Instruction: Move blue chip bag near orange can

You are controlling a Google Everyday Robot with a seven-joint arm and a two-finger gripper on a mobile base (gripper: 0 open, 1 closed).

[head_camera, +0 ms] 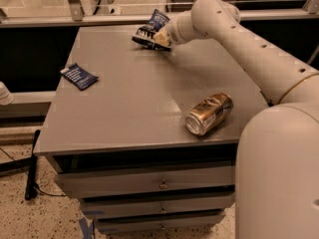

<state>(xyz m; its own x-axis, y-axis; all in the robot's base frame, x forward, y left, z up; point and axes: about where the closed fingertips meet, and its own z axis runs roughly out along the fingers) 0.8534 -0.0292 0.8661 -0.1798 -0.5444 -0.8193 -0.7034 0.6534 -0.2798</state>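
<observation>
The blue chip bag (151, 28), dark navy foil with white lettering, lies crumpled at the back of the grey table (129, 108). My gripper (162, 37) is at the bag's right lower edge and touches it, with the arm reaching in from the right. The orange can (209, 113) lies on its side near the table's front right, far from the bag, its silver top facing the front left.
A small flat dark-blue packet (79, 76) lies at the table's left edge. Drawers (149, 183) sit below the tabletop. A rail and glass panel (99, 19) run behind the table. My white base (279, 173) fills the right foreground.
</observation>
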